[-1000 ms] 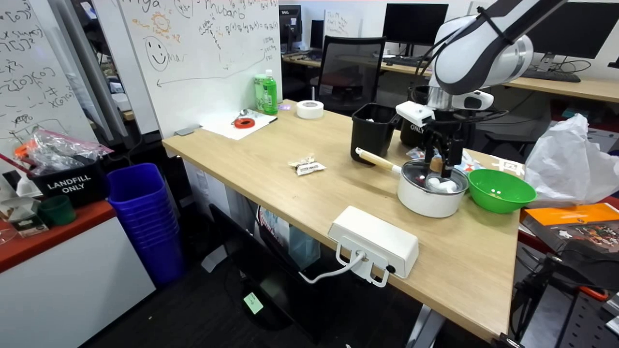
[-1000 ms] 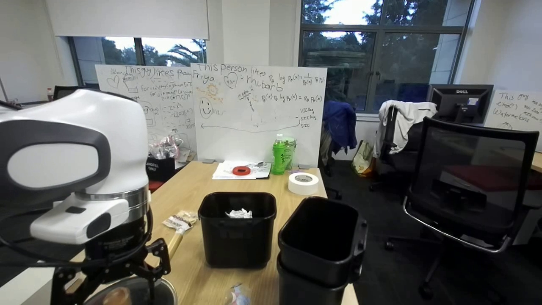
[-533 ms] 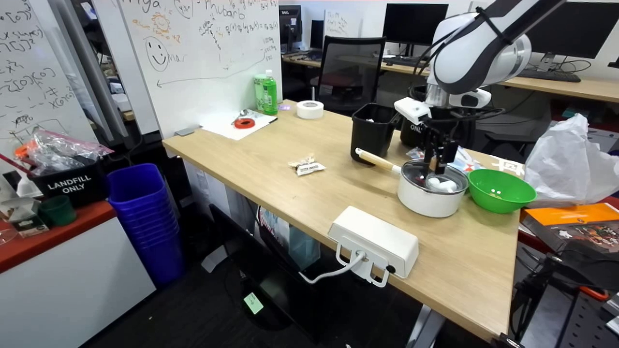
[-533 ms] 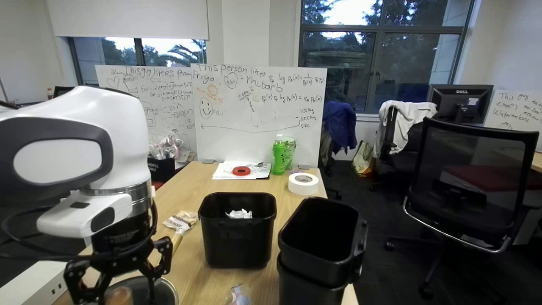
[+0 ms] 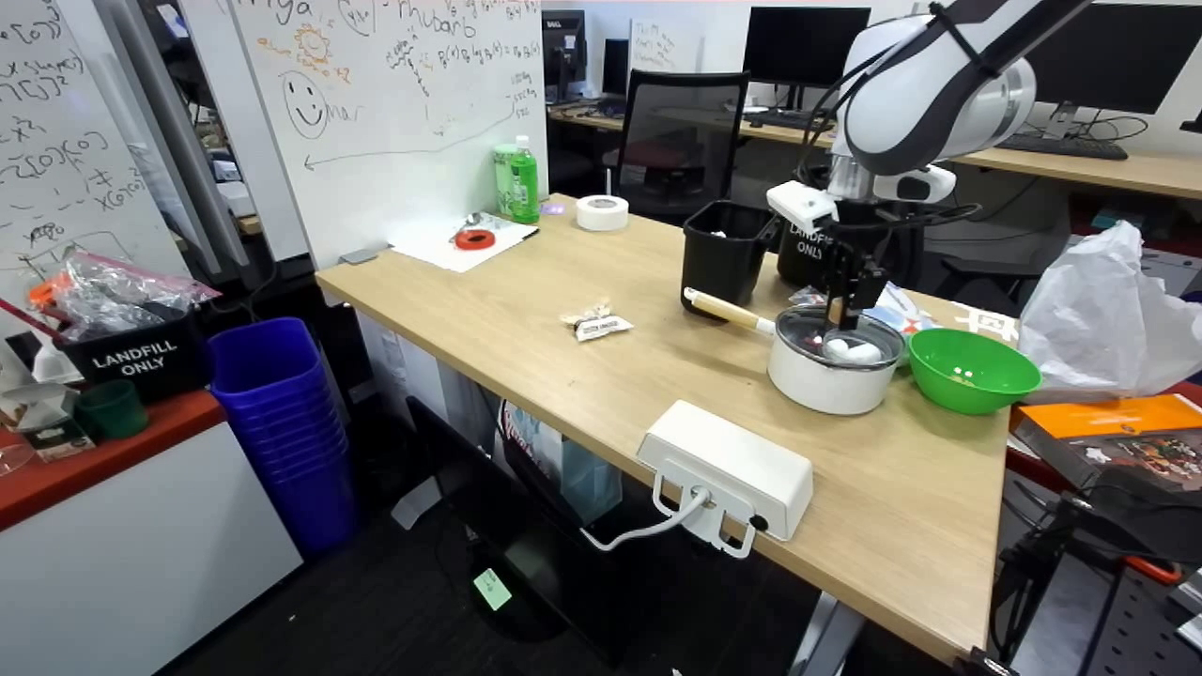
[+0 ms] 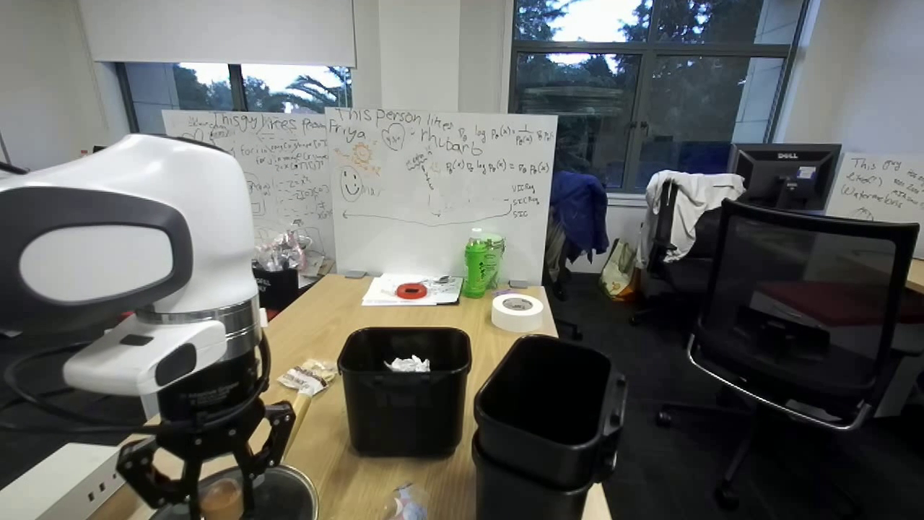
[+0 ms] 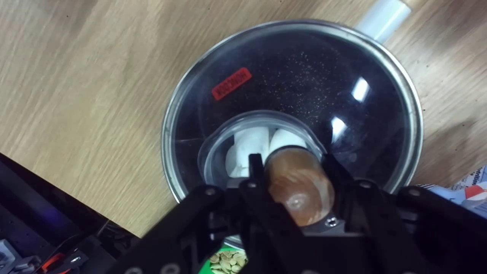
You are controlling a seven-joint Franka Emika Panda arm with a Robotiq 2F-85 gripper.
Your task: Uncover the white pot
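The white pot (image 5: 829, 383) stands on the table in an exterior view, with its pale handle (image 5: 728, 311) pointing toward the black bins. A glass lid (image 7: 304, 68) with a metal rim and a red label lies over it. Through the glass show white rounded things (image 7: 252, 146) in a clear cup. My gripper (image 7: 292, 163) is shut on the brown knob (image 7: 300, 190) of the lid, one finger on each side. In an exterior view the gripper (image 6: 221, 498) holds the knob near the bottom edge, where the lid (image 6: 289, 498) is partly cut off.
A green bowl (image 5: 977, 371) with pale pieces stands right beside the pot. Two black bins (image 6: 404, 412) (image 6: 548, 412) are close behind. A white power box (image 5: 728, 460) sits at the table edge, a snack packet (image 5: 599, 323) farther along. A white plastic bag (image 5: 1108, 329) is past the bowl.
The fingers have come together from wide apart onto the knob. The pot and lid have shifted slightly, away from the green bowl and toward the bins.
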